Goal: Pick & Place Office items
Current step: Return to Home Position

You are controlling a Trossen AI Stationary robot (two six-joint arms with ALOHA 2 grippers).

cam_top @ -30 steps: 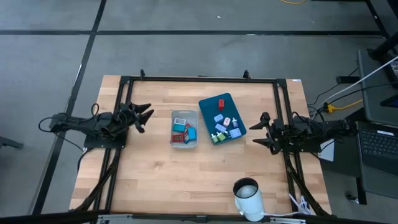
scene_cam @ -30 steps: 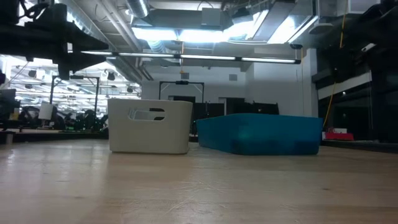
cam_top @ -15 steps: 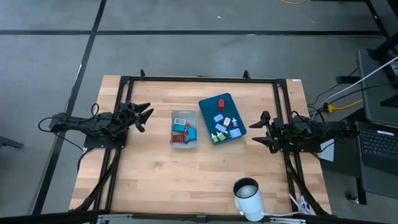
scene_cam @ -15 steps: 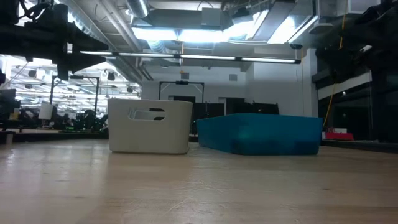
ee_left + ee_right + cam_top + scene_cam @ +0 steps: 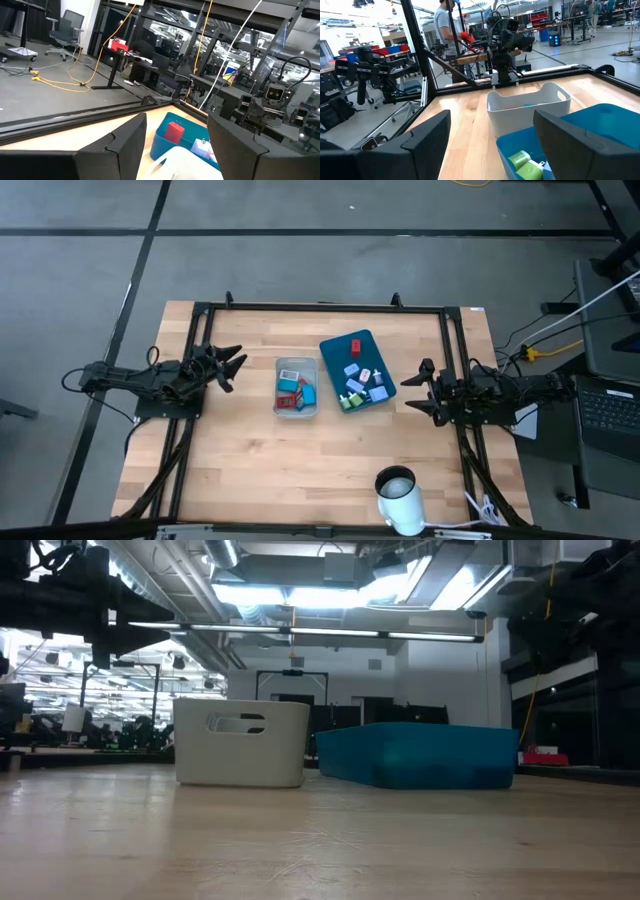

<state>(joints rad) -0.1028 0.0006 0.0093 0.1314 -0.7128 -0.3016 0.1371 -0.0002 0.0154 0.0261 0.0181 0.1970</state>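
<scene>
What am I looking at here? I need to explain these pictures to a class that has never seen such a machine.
This is a robot with two dark arms at a wooden table. One picture looks straight down on it, one looks level across the tabletop, and two come from cameras on the arms' wrists. The left arm rests at the table's left side and the right arm at its right. Both arms' jaws stand open and hold nothing. In the middle a grey bin and a teal tray sit side by side, each holding small coloured pieces. A white cylinder stands near the table's edge.
</scene>
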